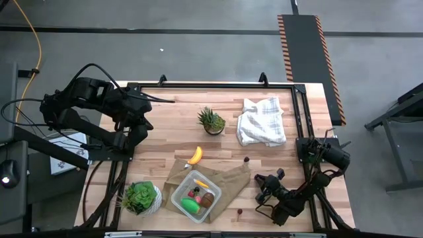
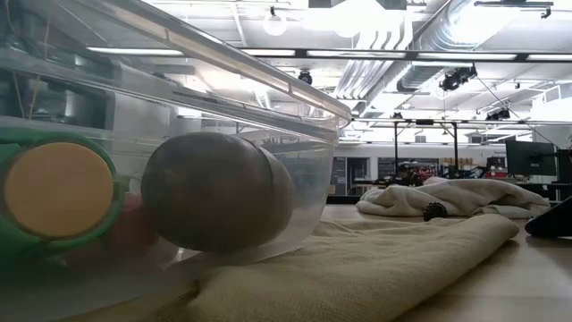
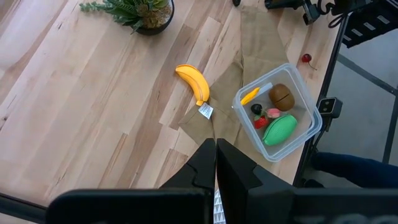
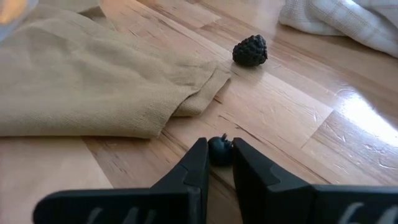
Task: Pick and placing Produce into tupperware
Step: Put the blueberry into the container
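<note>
The clear tupperware [image 1: 196, 196] stands on a tan cloth [image 1: 228, 180] near the table's front edge. It holds a green oval [image 3: 278, 129], a brown kiwi [image 3: 283, 96], a red strawberry [image 3: 261, 121] and a yellow-orange piece [image 3: 250, 95]. A yellow banana [image 1: 195, 155] lies on the wood just beyond it. A dark bumpy berry [image 4: 250, 50] lies past the cloth's corner, and a red cherry [image 1: 239, 212] lies near the front edge. My right gripper [image 4: 217, 152] is low at the front right, shut on a small dark round piece [image 4: 219, 149]. My left gripper [image 3: 216, 152] hangs shut, high over the table's left. My right gripper pinches the small dark round piece [image 4: 219, 149] between its two fingertips [image 4: 200, 155], one on each side of it. The fingers slant down toward the table from the right. The piece sits low at the wood, just off the tan cloth's edge; whether it is lifted clear I cannot tell.
A spiky potted plant [image 1: 211, 121] stands at the table's far middle, with a white cloth [image 1: 261, 121] to its right. A leafy plant in a white pot [image 1: 141, 197] stands at the front left. Bare wood lies between the banana and the spiky plant.
</note>
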Controlling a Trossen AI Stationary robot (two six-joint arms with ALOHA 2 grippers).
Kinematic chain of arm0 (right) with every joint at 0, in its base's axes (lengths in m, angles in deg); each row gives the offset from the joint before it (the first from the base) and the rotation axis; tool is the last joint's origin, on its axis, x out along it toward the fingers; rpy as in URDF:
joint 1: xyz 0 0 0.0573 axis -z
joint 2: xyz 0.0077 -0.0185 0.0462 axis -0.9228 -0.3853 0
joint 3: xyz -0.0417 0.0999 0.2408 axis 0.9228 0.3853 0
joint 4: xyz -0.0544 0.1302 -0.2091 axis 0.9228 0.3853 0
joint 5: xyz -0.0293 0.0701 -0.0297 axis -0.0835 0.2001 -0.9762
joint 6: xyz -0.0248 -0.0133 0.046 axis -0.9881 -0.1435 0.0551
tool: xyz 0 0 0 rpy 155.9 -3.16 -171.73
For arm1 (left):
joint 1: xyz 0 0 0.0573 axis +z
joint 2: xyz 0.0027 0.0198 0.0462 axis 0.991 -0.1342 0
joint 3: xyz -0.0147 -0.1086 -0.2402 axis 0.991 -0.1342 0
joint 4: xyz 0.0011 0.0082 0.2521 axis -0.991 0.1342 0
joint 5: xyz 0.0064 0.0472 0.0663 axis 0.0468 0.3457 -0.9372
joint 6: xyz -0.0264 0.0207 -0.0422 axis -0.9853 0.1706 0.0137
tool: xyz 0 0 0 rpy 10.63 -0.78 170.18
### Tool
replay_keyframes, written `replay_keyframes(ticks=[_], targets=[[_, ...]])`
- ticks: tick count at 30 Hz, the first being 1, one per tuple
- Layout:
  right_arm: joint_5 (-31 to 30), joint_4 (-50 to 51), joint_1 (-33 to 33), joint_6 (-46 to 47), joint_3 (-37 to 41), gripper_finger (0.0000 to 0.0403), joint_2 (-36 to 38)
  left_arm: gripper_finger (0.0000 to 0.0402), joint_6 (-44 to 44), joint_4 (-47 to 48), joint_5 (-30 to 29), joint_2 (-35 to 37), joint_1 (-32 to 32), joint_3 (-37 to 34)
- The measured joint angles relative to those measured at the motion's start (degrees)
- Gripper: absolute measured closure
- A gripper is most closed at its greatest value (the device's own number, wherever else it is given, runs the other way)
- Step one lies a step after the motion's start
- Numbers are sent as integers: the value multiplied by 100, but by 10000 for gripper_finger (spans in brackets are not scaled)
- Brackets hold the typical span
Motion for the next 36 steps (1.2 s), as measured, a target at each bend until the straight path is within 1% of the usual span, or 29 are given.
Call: replay_keyframes(ticks=[4,17,19,22,25,28,32,36], targets=[[-28,-5,2,0,0,367,0,399,4,0,0,0,0,0],[-447,0,111,19,0,370,-2,399,11,-1,0,1,-2,0],[-558,19,109,60,0,370,-2,399,11,0,0,2,-1,0],[-869,295,109,380,0,370,37,399,11,0,0,2,-2,0],[-1110,744,107,714,0,370,229,399,11,0,0,2,-1,0],[-1157,980,109,782,0,370,531,399,10,0,29,2,-2,0],[-1158,986,109,515,0,370,1022,399,11,0,63,2,-1,0],[-1175,988,108,97,0,370,1681,399,14,0,63,2,1,0]])
